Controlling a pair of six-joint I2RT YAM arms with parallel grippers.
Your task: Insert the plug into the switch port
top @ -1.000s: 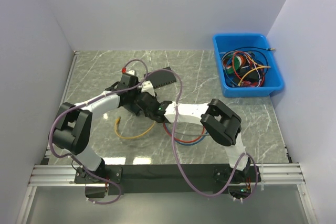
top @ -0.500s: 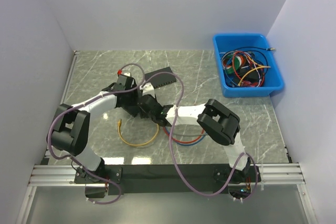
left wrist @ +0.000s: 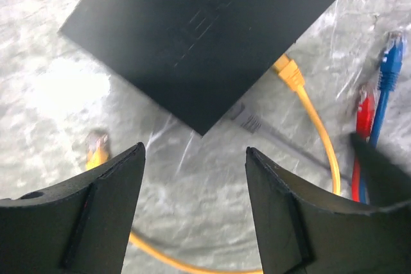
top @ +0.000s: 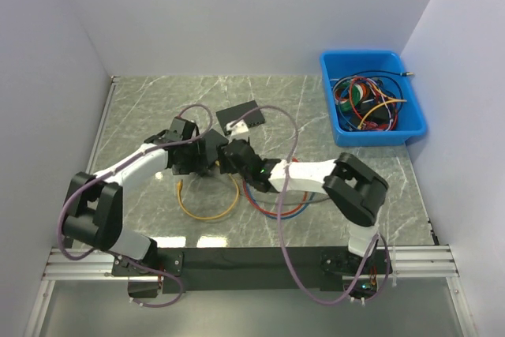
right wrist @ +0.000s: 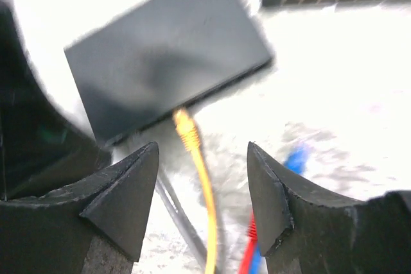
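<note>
A black switch [left wrist: 212, 36] lies flat on the marble, also in the right wrist view [right wrist: 160, 75]. The yellow plug [right wrist: 185, 125] meets the switch's side edge [left wrist: 288, 72], and the port itself is hidden under that edge. A grey cable [left wrist: 257, 126] leaves the same side. My left gripper [left wrist: 194, 152] stands open just short of the switch's corner, with the yellow cable on the table between its fingers. My right gripper [right wrist: 203, 149] is open too, hanging behind the plug with the yellow cable [right wrist: 207, 203] running loose between its fingers. In the top view both grippers [top: 197, 157] [top: 227, 155] crowd around the switch.
A second black device [top: 241, 116] lies just beyond. The yellow cable loops toward the near side [top: 209, 209], ending in a free plug [top: 180, 187]. Red and blue cables [top: 276, 209] lie under the right arm. A blue bin [top: 410, 128] of wires stands at the back right.
My right gripper has opened and drawn back from the yellow plug. The left arm has pulled toward the near side, jaws still open. The yellow cable loop has shifted.
</note>
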